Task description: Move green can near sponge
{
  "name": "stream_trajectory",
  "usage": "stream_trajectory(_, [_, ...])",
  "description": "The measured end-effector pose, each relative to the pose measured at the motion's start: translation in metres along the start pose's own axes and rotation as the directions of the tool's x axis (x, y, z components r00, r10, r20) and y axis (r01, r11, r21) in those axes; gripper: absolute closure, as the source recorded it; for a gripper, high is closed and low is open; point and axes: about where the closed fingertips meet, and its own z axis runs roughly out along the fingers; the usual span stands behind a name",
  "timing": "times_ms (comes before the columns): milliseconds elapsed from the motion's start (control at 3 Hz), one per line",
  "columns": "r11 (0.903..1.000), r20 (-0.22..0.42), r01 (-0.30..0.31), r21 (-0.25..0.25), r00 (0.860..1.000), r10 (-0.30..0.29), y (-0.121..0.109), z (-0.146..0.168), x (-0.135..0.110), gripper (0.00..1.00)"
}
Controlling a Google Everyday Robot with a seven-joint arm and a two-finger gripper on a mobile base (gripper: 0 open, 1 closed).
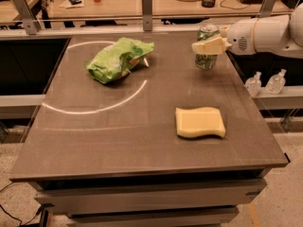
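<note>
Claw [202, 45] and green can [206, 61] meet at the far right corner of the tabletop [118, 126], where the white arm [265, 32] reaches in from the right edge. The claw looks clamped on the can: one pale finger [209, 46] lies across the front of its upper half, and the other is hidden behind it. The can stands upright; I cannot tell whether its base touches the surface. The sponge [200, 122] lies flat nearer the front, almost straight in front of the can but well apart from it. A crumpled green snack bag [118, 59] sits to the left at the back, and a pale curved line runs across the surface beside it.
</note>
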Motion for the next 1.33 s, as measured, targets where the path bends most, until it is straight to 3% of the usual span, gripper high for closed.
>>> stream_trajectory(333, [0.9984, -0.011, -0.055, -0.011, 0.998, 0.054, 0.020, -0.031, -0.002, 1.00])
stream_trajectory(667, [0.9918, 0.057, -0.120, -0.046, 0.991, 0.122, 0.040, -0.054, -0.005, 1.00])
stream_trajectory(1000, [0.9858, 0.108, -0.143, -0.088, 0.982, 0.152, 0.063, -0.069, 0.000, 1.00])
stream_trajectory(1333, [0.9856, 0.107, -0.131, -0.107, 0.984, 0.142, 0.081, -0.077, 0.011, 1.00])
